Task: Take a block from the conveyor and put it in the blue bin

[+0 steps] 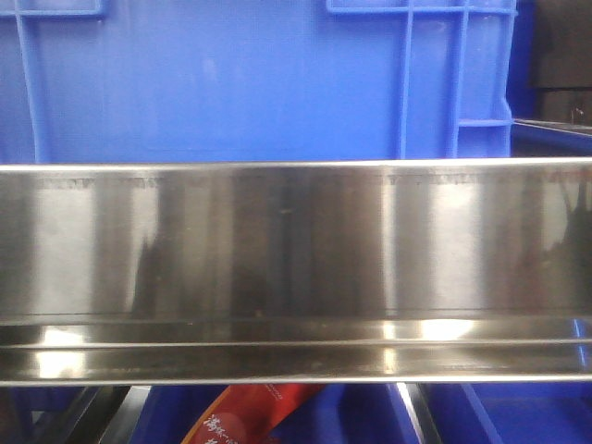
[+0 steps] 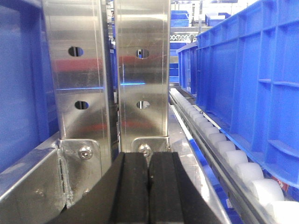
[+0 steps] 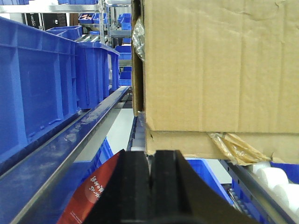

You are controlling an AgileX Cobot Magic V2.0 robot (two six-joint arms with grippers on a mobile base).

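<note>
No conveyor and no block show in any view. A large blue bin point(image 1: 231, 83) with ribbed walls fills the top of the front view, behind a steel shelf rail point(image 1: 296, 250). My left gripper point(image 2: 148, 158) is shut with its black pads pressed together and nothing between them; it sits low in front of two steel uprights point(image 2: 140, 70). My right gripper point(image 3: 152, 157) is also shut and empty, just under a cardboard box point(image 3: 219, 65). Neither gripper shows in the front view.
Blue crates point(image 2: 252, 79) stand on a track of white rollers point(image 2: 233, 158) to the left gripper's right. More blue crates point(image 3: 42, 88) line the right wrist view's left. A red printed packet point(image 3: 91, 196) lies below the right gripper, also seen in the front view point(image 1: 245, 416).
</note>
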